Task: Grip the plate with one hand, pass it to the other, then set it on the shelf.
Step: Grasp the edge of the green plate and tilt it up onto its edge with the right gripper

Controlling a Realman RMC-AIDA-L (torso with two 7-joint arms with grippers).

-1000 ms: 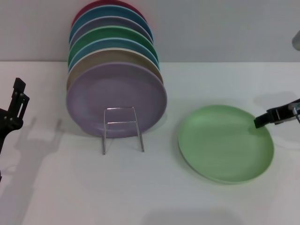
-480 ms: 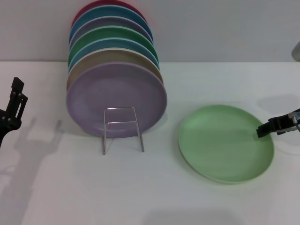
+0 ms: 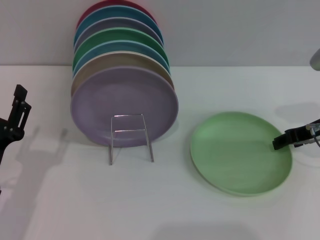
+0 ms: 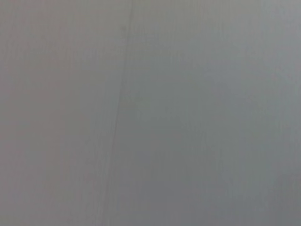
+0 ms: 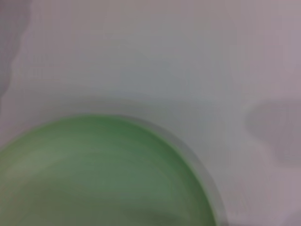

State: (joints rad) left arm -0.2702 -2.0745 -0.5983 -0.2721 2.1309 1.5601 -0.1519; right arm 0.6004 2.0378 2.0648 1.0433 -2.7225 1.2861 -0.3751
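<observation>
Plate (image 3: 240, 152) lies flat on counter (image 3: 165, 200), its near rim just at the right tool (image 3: 281, 141) tip; tool state cannot be told. Step: first grip, not yet made. Next: close on rim, lift. Left tool (image 3: 15, 117) parked far from shelf (image 3: 130, 137).
</observation>
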